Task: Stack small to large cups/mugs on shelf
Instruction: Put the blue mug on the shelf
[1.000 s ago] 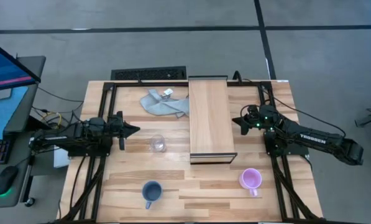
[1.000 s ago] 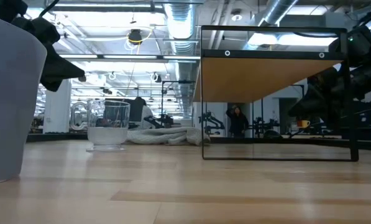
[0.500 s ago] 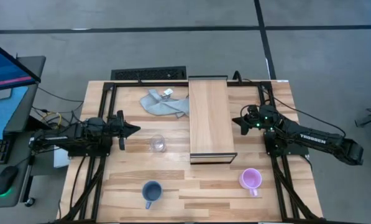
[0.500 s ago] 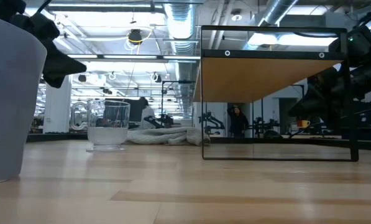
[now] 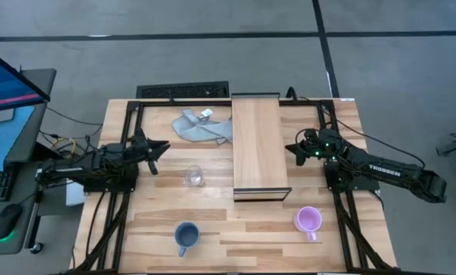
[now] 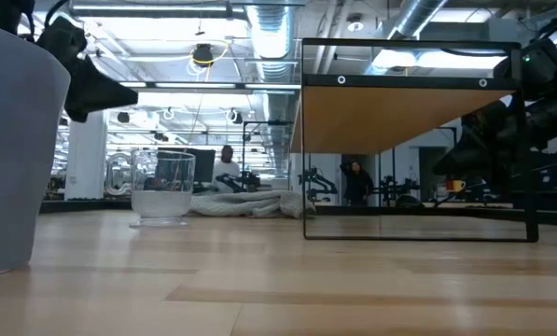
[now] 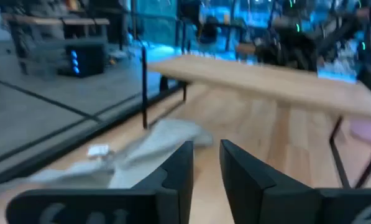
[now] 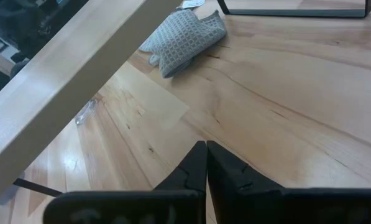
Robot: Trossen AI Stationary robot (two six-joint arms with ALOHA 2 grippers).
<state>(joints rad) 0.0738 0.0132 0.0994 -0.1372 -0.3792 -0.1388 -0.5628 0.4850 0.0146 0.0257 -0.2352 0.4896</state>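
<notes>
High view puts the small clear glass cup (image 5: 194, 177) upright on the slatted table (image 5: 250, 229), near the left gripper (image 5: 160, 147), which hangs up and to the left of it with its two fingers a little parted around nothing. The shelf (image 5: 257, 145), a light-wood plank on a dark frame, stands just right of the glass, running from the table's far edge toward the middle with nothing on it. The blue-grey mug (image 5: 186, 235) sits near the front edge, well apart from the glass, and the pink-purple mug (image 5: 308, 221) stands by the shelf's near right corner; both look empty. The right gripper (image 5: 293, 147) waits just beside the shelf's right side, fingers pressed together and holding nothing. A grey cloth (image 5: 201, 127) lies crumpled against the shelf's far left side. Beyond the table are a grey floor, a black mesh-topped box at the back edge, and a monitor (image 5: 6, 80) at left. Low view shows people far off in a bright workshop.
</notes>
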